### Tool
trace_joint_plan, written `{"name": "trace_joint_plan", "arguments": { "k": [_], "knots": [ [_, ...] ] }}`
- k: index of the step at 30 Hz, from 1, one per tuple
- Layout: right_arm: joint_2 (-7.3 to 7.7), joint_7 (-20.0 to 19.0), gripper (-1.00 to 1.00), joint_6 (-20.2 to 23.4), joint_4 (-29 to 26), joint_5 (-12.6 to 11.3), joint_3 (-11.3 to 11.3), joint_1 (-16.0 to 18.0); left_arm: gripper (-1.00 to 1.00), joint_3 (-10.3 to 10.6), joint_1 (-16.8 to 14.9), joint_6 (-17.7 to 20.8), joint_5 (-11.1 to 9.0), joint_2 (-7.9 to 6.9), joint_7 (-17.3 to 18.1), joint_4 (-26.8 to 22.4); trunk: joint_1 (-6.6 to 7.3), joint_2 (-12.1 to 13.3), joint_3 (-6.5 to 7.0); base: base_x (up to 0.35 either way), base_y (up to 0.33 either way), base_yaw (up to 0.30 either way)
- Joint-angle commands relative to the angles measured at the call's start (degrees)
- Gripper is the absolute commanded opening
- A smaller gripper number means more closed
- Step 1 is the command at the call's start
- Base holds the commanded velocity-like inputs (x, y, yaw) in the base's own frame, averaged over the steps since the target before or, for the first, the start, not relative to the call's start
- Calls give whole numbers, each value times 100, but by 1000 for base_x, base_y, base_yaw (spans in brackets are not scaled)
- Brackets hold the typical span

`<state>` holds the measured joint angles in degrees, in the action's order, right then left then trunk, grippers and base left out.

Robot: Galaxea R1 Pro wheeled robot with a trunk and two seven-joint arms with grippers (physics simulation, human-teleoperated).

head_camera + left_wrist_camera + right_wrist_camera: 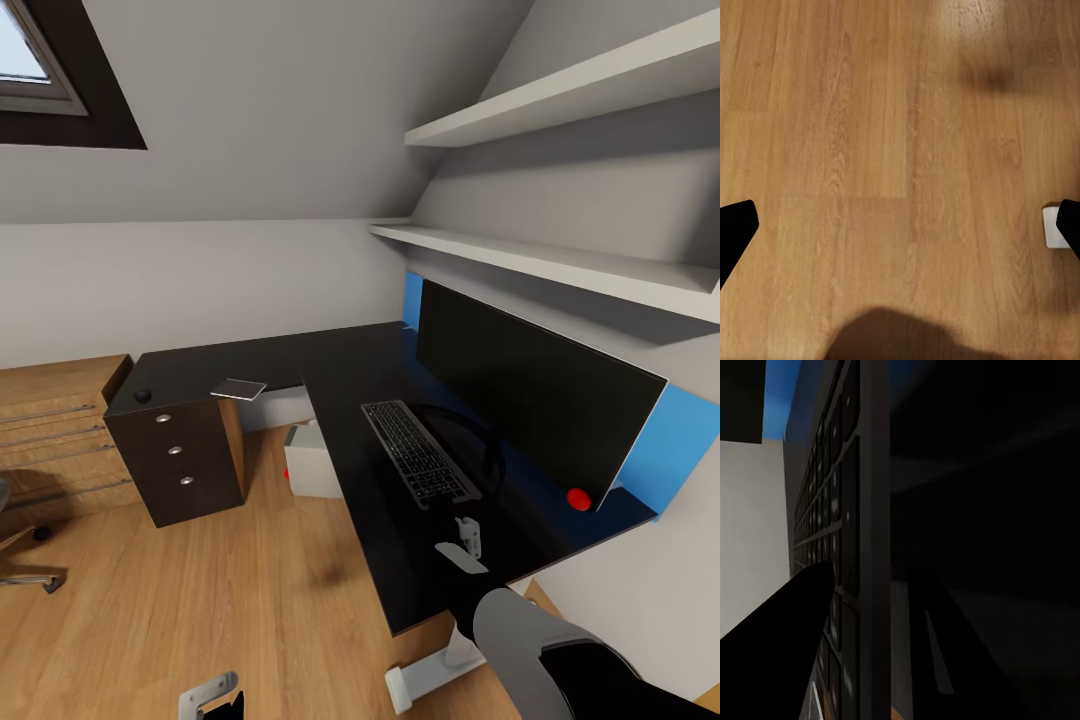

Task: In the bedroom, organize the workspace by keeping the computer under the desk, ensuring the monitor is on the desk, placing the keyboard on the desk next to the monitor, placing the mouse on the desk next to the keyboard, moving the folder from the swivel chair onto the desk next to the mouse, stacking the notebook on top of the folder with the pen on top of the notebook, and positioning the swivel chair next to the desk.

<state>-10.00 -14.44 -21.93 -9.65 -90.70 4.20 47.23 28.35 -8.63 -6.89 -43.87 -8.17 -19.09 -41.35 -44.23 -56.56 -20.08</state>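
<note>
A bedroom corner under a sloped grey ceiling, with a window (35,55) high up at the left and two white wall shelves (560,262) at the right. Below, a light wooden floor (250,580), shown close in the left wrist view too.

Against the walls, the L-shaped counter (340,372) with glossy black top, bright blue back panel (690,420) and a white pedestal leg (430,678) at the near end. On the long wing, the monitor (520,395), upright along the back panel, black front turned to the room, red dot at its near lower corner. Just in front of its stand, the keyboard (418,452), its near end between the right tool's fingers. On the far short wing, well apart from the keyboard, the mouse (143,395), and near it a thin grey flat thing (239,388) at the counter edge. Under that wing, a dark drawer unit (180,462). Beside it, in the inner corner under the counter, the computer (312,462) on the floor. Left of the drawers, low wooden shelving (55,430). At the left border, part of the swivel chair (20,560), well apart from the counter.

Right tool (465,545) low over the counter, at the near end of the keyboard, with the keyboard's edge between its fingers; cannot tell whether closed on it, since the right wrist view is very dark. Left tool (900,217) over bare floor, fingers wide apart and holding nothing
</note>
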Motion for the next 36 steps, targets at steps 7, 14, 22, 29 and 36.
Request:
{"name": "trace_joint_plan", "arguments": {
  "k": [7, 14, 22, 29, 36],
  "knots": [
    [0, -31, 100, -31, 13, -53, 46, 6, 100, 48, -7, -41, -60, -9, -43, -5, -1, -5, -7, 0, 0, 0],
    [0, -33, 100, -31, 8, -53, 41, 6, 100, 48, -7, -41, -60, -9, -43, -5, -1, -5, -7, 0, 0, 0],
    [0, -33, 100, -31, 7, -52, 46, 7, 100, 48, -7, -41, -60, -9, -43, -5, -1, -5, -7, 0, -7, 0],
    [0, -33, 100, -31, 7, -52, 46, 6, 100, 48, -7, -41, -60, -9, -43, -5, -1, -5, -7, 0, -110, 0],
    [0, -33, 100, -31, 7, -51, 52, 6, 100, 48, -7, -41, -60, -9, -43, -5, -1, -5, -7, 0, -10, 0]
  ]
}}
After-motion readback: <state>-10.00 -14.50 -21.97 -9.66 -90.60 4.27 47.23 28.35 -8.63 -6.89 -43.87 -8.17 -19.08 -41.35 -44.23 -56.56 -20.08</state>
